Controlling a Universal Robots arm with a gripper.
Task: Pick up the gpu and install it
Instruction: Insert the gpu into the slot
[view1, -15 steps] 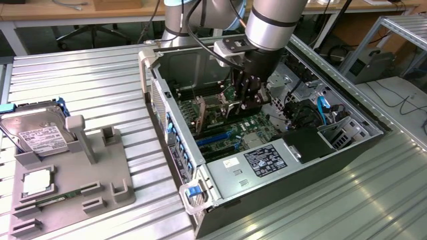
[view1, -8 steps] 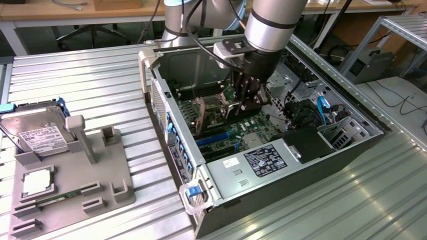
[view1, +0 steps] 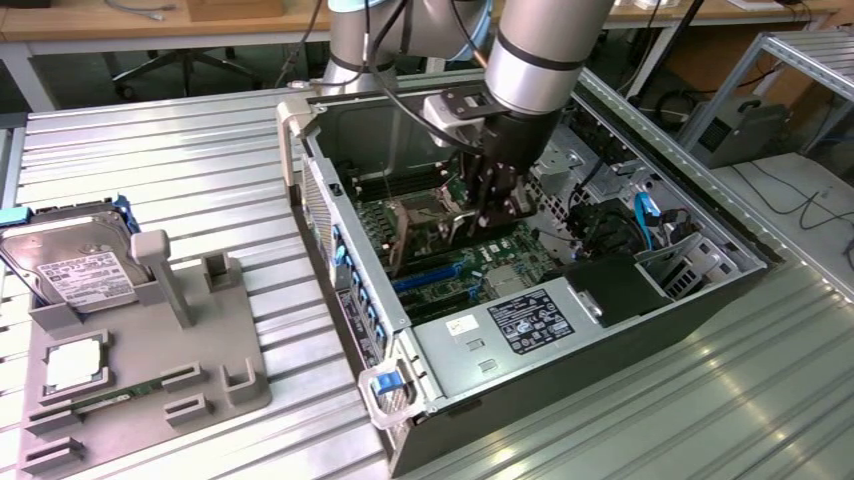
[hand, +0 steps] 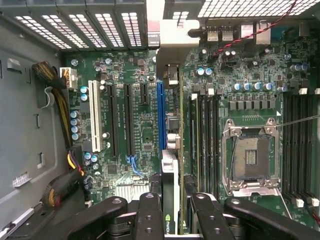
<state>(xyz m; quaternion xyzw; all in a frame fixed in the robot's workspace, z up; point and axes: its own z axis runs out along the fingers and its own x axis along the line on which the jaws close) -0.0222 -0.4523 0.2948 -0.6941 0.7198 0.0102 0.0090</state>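
Right, gripper inside PC case, fingers clamped on gpu, card edge-on, lined up w/ blue slot on mobo.

Wooden desks, ribbed metal tabletop

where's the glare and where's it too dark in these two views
Exterior view: light streaks off the ribbed metal table, while the open black computer case lies shadowed under the grey robot arm. Wrist view: the perforated vent grilles blow out white, and the black fingers gripping the thin black gpu card are dark.
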